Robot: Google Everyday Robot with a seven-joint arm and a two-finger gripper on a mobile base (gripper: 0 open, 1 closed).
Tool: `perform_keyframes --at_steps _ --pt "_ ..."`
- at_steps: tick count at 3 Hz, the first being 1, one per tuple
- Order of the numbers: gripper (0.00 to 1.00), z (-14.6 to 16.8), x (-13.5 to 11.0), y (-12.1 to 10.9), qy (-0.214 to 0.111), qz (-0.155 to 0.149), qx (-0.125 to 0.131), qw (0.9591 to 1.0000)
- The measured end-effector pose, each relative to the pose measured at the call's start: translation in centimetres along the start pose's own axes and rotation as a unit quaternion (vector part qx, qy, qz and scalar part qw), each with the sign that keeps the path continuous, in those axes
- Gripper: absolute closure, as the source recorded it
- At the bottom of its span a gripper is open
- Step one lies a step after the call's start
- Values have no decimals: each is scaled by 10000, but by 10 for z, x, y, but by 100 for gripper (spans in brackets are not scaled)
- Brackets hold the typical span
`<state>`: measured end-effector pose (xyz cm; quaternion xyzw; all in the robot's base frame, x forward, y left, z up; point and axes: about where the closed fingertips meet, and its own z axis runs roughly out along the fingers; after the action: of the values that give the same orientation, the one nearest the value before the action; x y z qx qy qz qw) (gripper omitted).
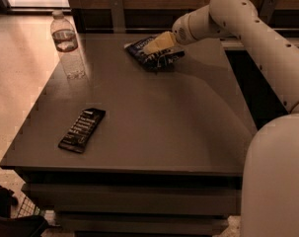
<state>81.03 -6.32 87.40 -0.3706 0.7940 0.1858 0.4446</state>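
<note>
In the camera view, the robot's pale arm point(247, 31) comes in from the right edge and slants toward the upper middle of the frame. Its tan-tipped claw point(157, 44) is there, low over the far part of the grey tabletop point(164, 127). The claw hovers over a crumpled dark blue snack bag point(161, 60), which rests on the tabletop near its back edge, a little right of centre. Whether the claw is open or closed cannot be told from this angle. A clear plastic water bottle point(66, 43) stands upright at the upper left, near the tabletop's left edge and well apart from the bag. A flat black snack bar point(82, 130) lies at the lower left, near the front edge. A rounded white part of the robot point(277, 181) fills the lower right corner.
</note>
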Motion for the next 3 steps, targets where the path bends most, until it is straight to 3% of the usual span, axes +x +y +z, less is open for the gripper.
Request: perform_keyframes --at_steps 1,2,3 --pt "0 21 5 13 46 101 -222 9997" --pt "18 40 32 31 228 406 -392 9981" --pt "41 41 29 31 212 373 -399 9983"
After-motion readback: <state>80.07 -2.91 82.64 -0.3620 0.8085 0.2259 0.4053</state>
